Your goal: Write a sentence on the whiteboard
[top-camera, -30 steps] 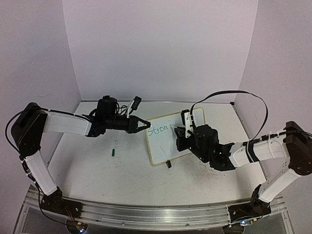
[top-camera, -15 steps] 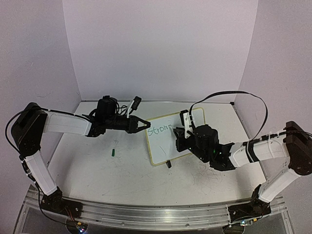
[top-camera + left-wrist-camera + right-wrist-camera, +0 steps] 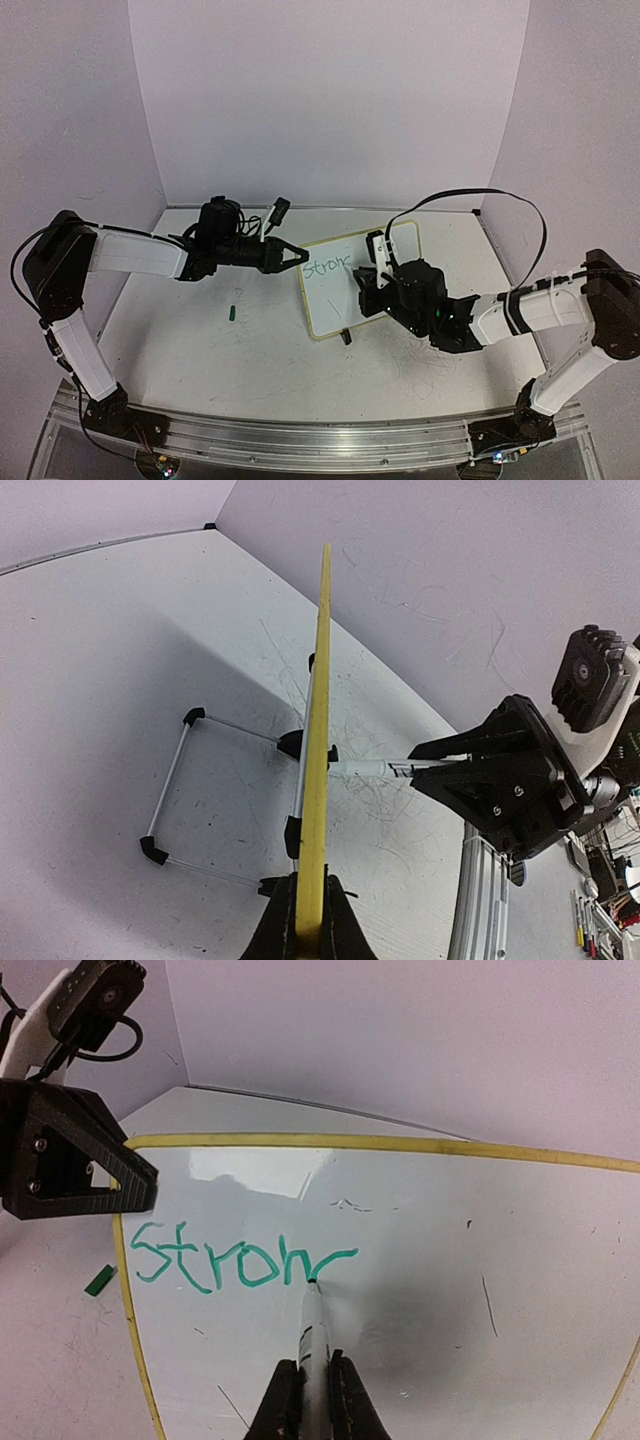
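While the left claw (image 3: 308, 925) clamps the whiteboard (image 3: 322, 680), the right claw (image 3: 312, 1400) grips a marker (image 3: 311, 1325). Just ahead, its tip touches the sentence (image 3: 230, 1258) — green "stron".

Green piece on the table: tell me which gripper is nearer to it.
Left. The left gripper, shut on the whiteboard at its left edge, sits just up and right of the green piece. The right gripper, holding the marker against the board face, is farther away.
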Tool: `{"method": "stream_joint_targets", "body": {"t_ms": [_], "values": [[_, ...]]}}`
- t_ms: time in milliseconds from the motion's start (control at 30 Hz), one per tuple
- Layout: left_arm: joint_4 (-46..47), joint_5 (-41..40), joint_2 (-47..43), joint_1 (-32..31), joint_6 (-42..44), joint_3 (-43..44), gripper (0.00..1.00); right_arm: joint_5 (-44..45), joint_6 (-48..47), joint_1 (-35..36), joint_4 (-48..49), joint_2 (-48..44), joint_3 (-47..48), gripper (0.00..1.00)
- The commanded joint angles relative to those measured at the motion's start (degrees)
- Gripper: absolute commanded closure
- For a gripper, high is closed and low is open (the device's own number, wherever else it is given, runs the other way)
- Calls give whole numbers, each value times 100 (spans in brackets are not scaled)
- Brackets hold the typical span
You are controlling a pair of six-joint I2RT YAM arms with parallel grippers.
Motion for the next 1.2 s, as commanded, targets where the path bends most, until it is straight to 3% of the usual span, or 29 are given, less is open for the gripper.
{"method": "stream_joint_targets", "body": {"t_ms": [0, 1167], "values": [[183, -5, -348, 1, 178, 94, 100, 250, 80, 8, -162, -36, -79, 100], [174, 3, -337, -27, 194, 99, 100, 558, -132, -73, 97, 124, 237, 100]]}}
